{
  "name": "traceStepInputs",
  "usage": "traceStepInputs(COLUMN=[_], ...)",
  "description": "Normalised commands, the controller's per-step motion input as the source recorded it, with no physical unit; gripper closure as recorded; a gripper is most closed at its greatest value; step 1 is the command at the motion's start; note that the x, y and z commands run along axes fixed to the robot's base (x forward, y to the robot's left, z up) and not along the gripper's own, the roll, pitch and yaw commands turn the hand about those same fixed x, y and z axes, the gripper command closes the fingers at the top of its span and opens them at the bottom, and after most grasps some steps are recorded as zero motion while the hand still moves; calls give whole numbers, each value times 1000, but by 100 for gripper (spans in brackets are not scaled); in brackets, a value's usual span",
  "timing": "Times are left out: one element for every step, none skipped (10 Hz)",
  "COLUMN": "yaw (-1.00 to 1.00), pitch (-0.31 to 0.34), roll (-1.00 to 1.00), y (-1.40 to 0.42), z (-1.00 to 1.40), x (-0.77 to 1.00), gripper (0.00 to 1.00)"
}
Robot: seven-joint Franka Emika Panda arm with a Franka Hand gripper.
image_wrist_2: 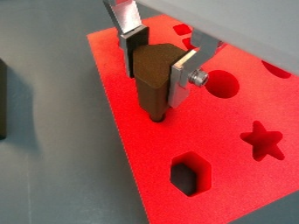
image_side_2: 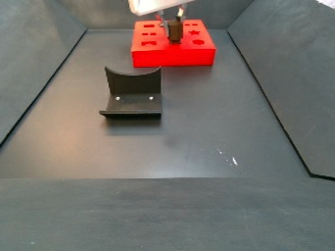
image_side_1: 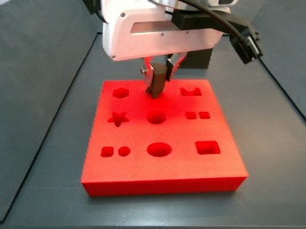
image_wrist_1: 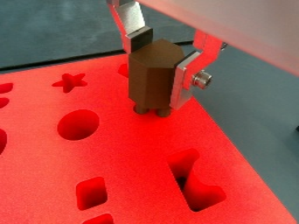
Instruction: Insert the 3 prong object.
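We record the gripper [image_wrist_1: 163, 74] clamped on the 3 prong object [image_wrist_1: 152, 83], its two silver finger plates with dark pads pressed against opposite flat sides of the brown piece, which fills the gap between them. The piece hangs directly below the gripper with its long axis upright, in line with the fingers, and in a wrist view we see short prongs at its lower end touching or just above the top face of the red board [image_wrist_1: 140, 175]; we cannot tell which. The same grasp shows in the other wrist picture, gripper [image_wrist_2: 158, 61] closed on the piece [image_wrist_2: 152, 83], whose lower end meets the board [image_wrist_2: 176, 131] at its matching holes, directly beneath it. In a side view the gripper [image_side_1: 160, 72] holds the piece [image_side_1: 157, 82] over the rear half of the board [image_side_1: 156, 174], with a round hole just ahead of the tip. We judge that the coming move turns on this alignment: the receiving three-hole socket lies under the tip, so the piece must only descend while staying vertical. The fixture [image_side_2: 131, 93] stands well apart from the gripper [image_side_2: 174, 14], on the dark floor.
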Motion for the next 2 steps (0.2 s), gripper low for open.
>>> traceStepInputs(yaw=[-40,0], pitch=[81,0], roll=[0,0], y=[-11,0], z=[-63,0], x=[0,0], gripper=[100,100])
